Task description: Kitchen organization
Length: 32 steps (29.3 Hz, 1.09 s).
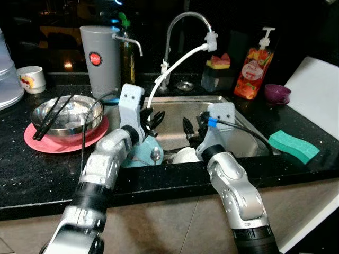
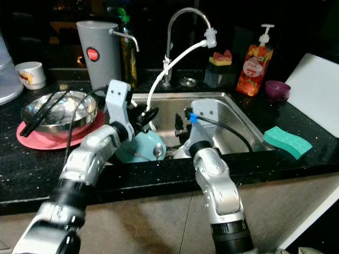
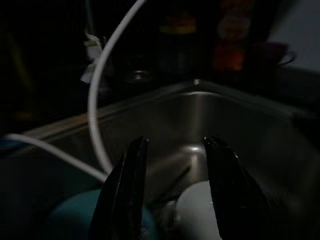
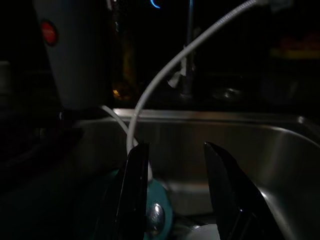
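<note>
Stainless steel catches the light in the sink (image 1: 249,138), sunk into a black speckled bench (image 1: 32,169), and both arms reach over its near edge. The left claw (image 1: 154,119) hangs above the sink's left side with its two fingers apart and nothing between them; just beneath it a teal bowl (image 1: 144,153) leans at the near wall with a spoon (image 1: 155,154) resting on it. The right claw (image 1: 190,128) is just beside it toward the middle of the basin, fingers likewise spread on nothing, over a white dish (image 1: 185,155) that sits next to the teal bowl. A white hose (image 1: 175,66) loops down from the tap (image 1: 183,32) into the sink between the arms. Off to the left on the bench a metal bowl (image 1: 66,115) stands on a pink plate (image 1: 34,142) with black chopsticks (image 1: 53,117) laid across its rim, and a grey jug (image 1: 100,58) stands behind it. To the right of the sink lies a green sponge (image 1: 293,146), with a soap bottle (image 1: 255,66) and a small purple cup (image 1: 277,93) further back.
</note>
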### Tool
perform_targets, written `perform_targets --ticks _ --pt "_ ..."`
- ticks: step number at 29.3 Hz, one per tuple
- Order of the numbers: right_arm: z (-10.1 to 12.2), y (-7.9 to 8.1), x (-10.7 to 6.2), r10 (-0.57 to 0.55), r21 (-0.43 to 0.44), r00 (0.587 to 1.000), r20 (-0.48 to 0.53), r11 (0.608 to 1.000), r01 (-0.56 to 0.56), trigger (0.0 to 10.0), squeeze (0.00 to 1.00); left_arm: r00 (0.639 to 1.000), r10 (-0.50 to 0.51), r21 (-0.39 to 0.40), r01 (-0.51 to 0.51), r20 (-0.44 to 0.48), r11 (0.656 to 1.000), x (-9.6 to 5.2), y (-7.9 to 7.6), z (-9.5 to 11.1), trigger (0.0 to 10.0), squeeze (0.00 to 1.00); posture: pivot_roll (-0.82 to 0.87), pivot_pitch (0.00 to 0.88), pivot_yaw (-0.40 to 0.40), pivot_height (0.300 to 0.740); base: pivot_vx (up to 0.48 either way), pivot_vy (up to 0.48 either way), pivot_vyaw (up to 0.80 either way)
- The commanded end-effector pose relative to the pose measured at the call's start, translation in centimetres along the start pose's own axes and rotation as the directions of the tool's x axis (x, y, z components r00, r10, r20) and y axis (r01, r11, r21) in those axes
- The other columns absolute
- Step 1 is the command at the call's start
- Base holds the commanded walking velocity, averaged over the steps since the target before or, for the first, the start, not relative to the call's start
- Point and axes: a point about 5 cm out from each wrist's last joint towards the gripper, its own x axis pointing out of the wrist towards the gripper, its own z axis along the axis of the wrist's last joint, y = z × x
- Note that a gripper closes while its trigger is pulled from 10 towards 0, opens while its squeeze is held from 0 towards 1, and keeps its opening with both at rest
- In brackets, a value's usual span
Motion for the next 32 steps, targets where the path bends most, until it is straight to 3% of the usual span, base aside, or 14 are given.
perform_targets --ticks 1,17,32 --pt "0.5 0.2 -0.3 0.022 0.011 0.999 0.033 1.000 -0.023 10.0 0.00 1.000 0.015 0.048 -0.015 -0.009 0.999 -0.7 -0.7 0.1 10.0 0.00 0.14 0.099 -0.080 0.740 0.000 0.000 0.00" --pt "1.2 -0.4 -0.4 0.000 0.002 0.998 0.068 1.000 0.000 10.0 0.00 0.982 0.187 0.132 -0.191 0.038 0.973 -3.8 -0.1 1.2 10.0 0.00 0.14 0.115 -0.091 0.740 0.000 0.000 0.00" --pt "1.5 -0.6 -0.4 -0.012 0.007 0.997 0.079 1.000 0.012 10.0 0.00 0.969 0.240 0.165 -0.245 0.047 0.955 -4.1 0.3 1.9 10.0 0.00 0.14 0.115 -0.091 0.740 0.000 0.000 0.00"
